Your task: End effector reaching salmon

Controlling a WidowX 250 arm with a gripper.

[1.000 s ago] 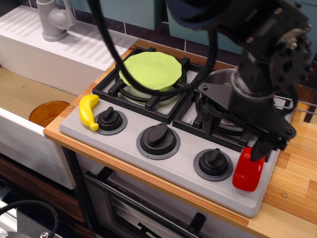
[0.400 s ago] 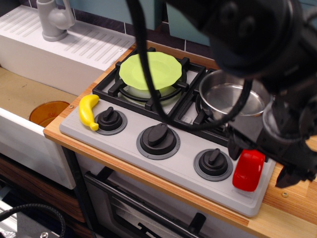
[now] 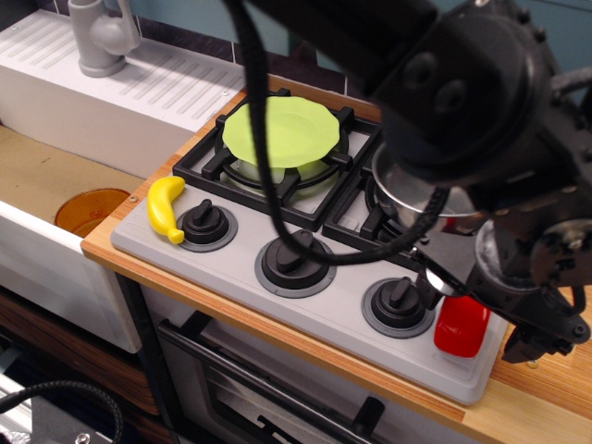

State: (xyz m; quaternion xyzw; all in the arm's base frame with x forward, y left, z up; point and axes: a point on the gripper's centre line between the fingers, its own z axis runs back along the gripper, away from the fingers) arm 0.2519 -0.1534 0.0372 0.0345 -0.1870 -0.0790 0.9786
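Observation.image view: looking down at an angle onto a toy stove set on a wooden desk [image 3: 546, 388].
Gripper: the gripper [image 3: 481, 301] is hanging low over the stove's front right corner, with one finger showing left of the salmon and another at the lower right over the wood; the arm's bulk is hiding the tips, so I cannot tell how wide it is standing or whether it is gripping anything.
Salmon: the salmon [image 3: 461, 326] is lying on the grey stove panel right under the gripper, its upper edge covered by the gripper body, so I cannot tell if they are touching.
Right knob: the right knob [image 3: 398, 305] is sitting just left of the gripper.
Pot: the steel pot [image 3: 407, 199] is sitting on the right burner behind the gripper, mostly covered by the arm.
Cable: the black cable [image 3: 264, 139] is hanging from the arm, crossing the plate and looping toward the gripper.
Middle knob: the middle knob [image 3: 296, 262] is sitting farther left.
Plate: the green plate [image 3: 296, 129] is resting on the left burner, well apart.
Banana: the yellow banana [image 3: 166, 209] is lying beside the left knob [image 3: 205, 225], far left.
Faucet: the grey faucet [image 3: 97, 37] is standing farthest off, at the back left.
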